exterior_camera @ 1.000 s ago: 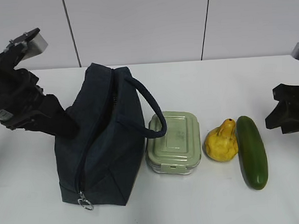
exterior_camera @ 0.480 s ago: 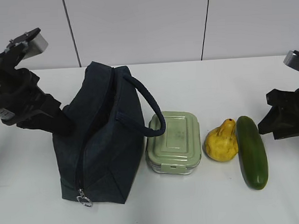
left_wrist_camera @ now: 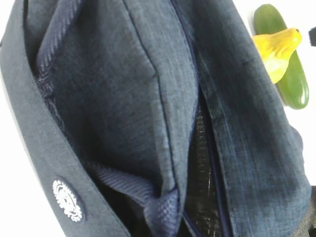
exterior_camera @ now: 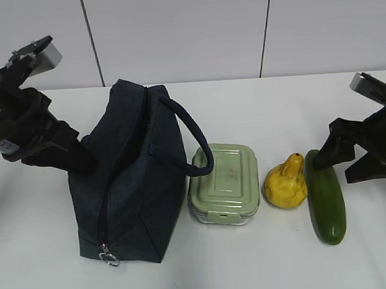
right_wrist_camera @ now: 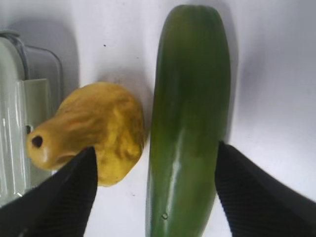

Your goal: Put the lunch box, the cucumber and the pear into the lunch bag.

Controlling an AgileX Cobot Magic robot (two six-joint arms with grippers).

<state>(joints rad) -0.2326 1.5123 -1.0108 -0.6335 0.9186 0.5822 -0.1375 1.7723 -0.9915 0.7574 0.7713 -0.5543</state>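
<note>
1. Hanging wide open, the right gripper (right_wrist_camera: 153,197) straddles the cucumber (right_wrist_camera: 187,118), holding nothing.
2. Beside it lie the pear (right_wrist_camera: 94,133) and lunch box (exterior_camera: 223,183), both on the table.
3. Nothing looks packed; the lunch bag (exterior_camera: 131,185) gapes, and I cannot tell the left gripper's grip.

Lab-style robot test bench, not a home or kitchen.
Plain white table (exterior_camera: 255,103) is sitting against a bare pale panelled wall (exterior_camera: 175,30) with dark vertical seams, nothing decorative showing. Two black robot arms are reaching in from both sides, left tool (exterior_camera: 75,159) and right tool (exterior_camera: 347,157), with a wrist camera looking down each one. Lunch bag (exterior_camera: 127,186), lunch box (exterior_camera: 223,181), pear (exterior_camera: 286,184) and cucumber (exterior_camera: 327,199) are lying in a tidy staged row like test props.
</note>
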